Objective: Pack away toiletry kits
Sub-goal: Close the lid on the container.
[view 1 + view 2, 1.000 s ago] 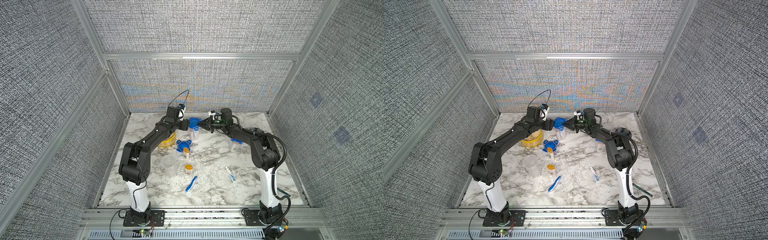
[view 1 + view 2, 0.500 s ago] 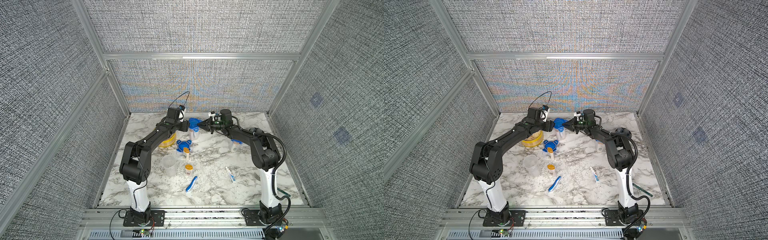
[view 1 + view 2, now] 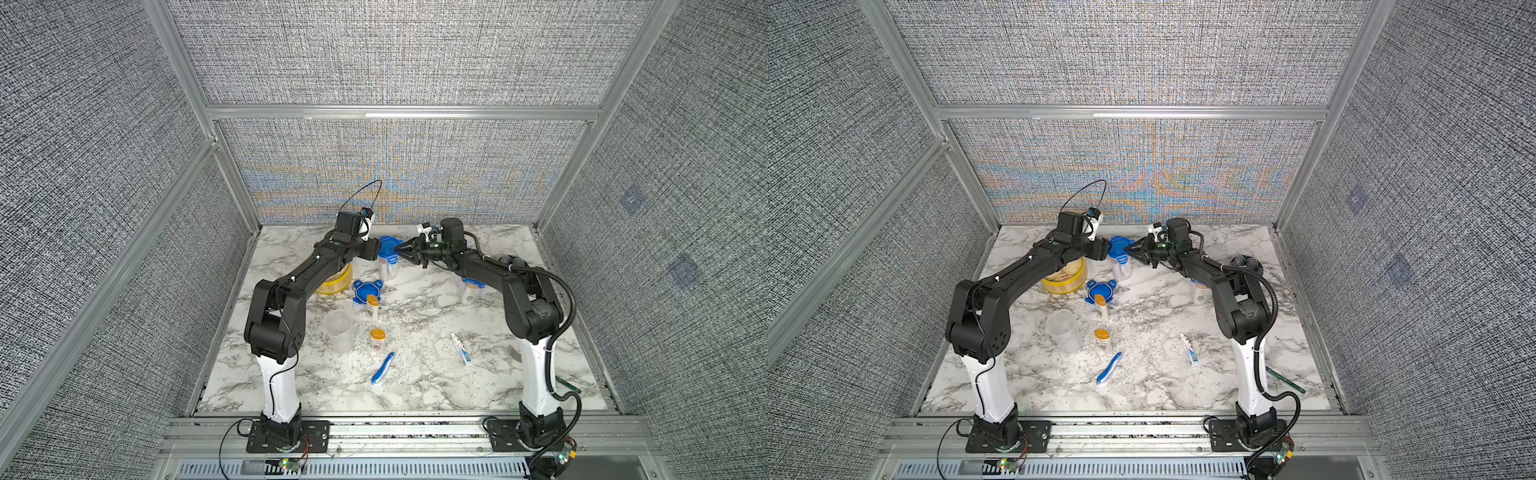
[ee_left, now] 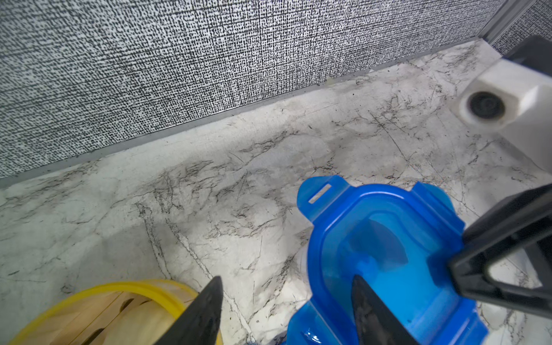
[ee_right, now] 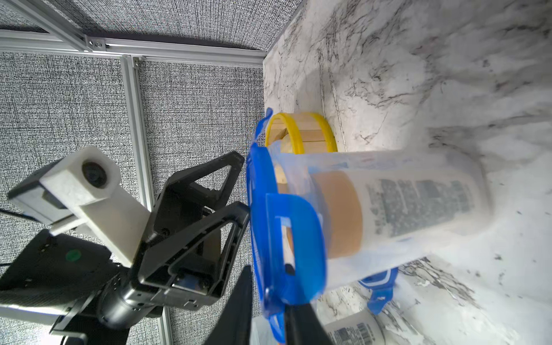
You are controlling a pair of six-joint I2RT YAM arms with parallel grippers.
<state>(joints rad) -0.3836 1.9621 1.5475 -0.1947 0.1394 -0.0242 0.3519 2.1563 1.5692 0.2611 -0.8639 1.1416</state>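
Marble table (image 5: 433,74): jar (image 5: 466,179) holds a bottle (image 5: 418,209), label print illegible.

Light reaches me from above, bright, even and diffuse. In both top views a white glare streak sits on the crossbar (image 3: 407,113), and shadows on the marble table (image 3: 415,386) are soft and grey. The back wall (image 3: 386,195) weave breaks into orange-blue moiré, and the frame rails (image 3: 184,62) bow towards the edges. My left wrist view keeps the wall weave crisp, while my left fingertips (image 4: 206,313) go dark and soft. In my right wrist view the blue lid (image 5: 310,233) and jar (image 5: 418,203) are smeared, out of focus.
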